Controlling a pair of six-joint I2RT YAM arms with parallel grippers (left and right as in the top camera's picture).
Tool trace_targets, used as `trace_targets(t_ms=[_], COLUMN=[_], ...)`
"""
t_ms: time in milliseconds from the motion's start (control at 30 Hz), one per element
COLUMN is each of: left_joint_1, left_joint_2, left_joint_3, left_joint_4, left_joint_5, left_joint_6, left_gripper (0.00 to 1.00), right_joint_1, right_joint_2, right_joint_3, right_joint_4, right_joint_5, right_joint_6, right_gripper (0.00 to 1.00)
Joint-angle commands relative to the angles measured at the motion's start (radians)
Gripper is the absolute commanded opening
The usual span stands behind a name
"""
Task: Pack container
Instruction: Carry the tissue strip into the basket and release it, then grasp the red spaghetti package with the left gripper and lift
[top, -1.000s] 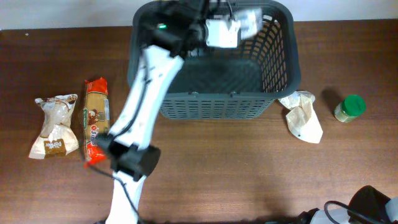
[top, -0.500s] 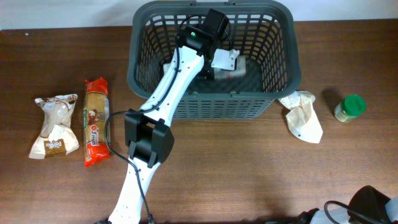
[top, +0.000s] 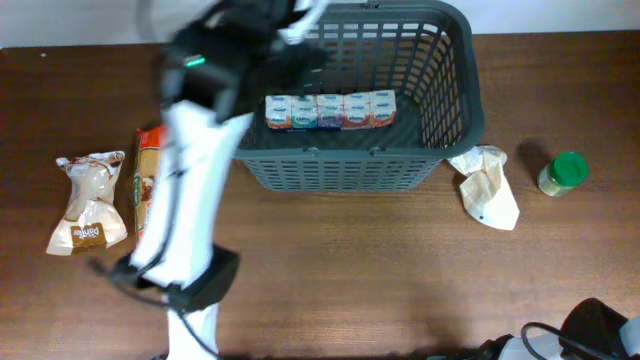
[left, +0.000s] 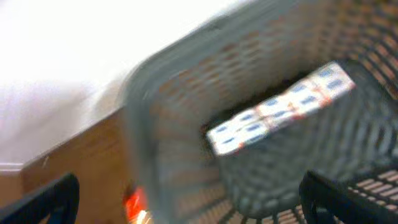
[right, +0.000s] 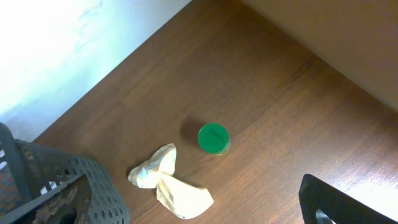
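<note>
Treat the container (top: 345, 170) as a light but stiff shell. It is moulded dark grey plastic with slotted walls and floor, so you can expect it to skid on the wooden table (top: 350, 280) if you nudge it, rather than flex. If you ever need to shift it, the thick rolled rim is probably the safest hold, since a fingertip could snag in the lattice slots. It stands at the far middle of the table against the pale wall. A strip of small cartons (top: 330, 110) lies flat on its floor, along the far side. Your left gripper (left: 186, 193) is above the basket's left end and is heavily blurred in both the overhead and the left wrist view. Its two dark fingers (left: 43, 199) sit at opposite lower corners of the wrist picture, spread wide, with nothing held between them and nothing touching them. Of your right gripper (right: 329, 205) two dark corners show at the bottom edge of its own view, spread wide apart, and it holds nothing you can see. Below it, on bare wood just right of the basket, lie a crumpled beige bag (right: 168, 183) and a green-lidded jar (right: 213, 137). An orange packet (top: 150, 190) and a clear pastry bag (top: 88, 200) lie well to the basket's left.
</note>
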Motion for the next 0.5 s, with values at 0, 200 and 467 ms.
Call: trace_targets(t_ms=[0,200,467], left_joint_1=[0.144,0.364,0.52], left_joint_2=[-0.059,-0.071,-0.063], left_joint_3=[0.0,-0.108,-0.86], left_joint_4=[-0.117,-0.117,0.08], left_joint_5=[-0.009,0.094,0.134], left_joint_6=[-0.166,-0.18,-0.177], left_gripper=[0.99,0.99,0.99], right_joint_1=[-0.004,-0.004,-0.004], right_joint_2=[-0.006,-0.006,-0.006], right_joint_3=[-0.001,-0.001,-0.001], right_joint_4=[0.003,0.003,0.003], right_joint_5=[0.009,0.009,0.009], right_joint_6=[-0.003,-0.003,-0.003], right_gripper=[0.99,0.99,0.99])
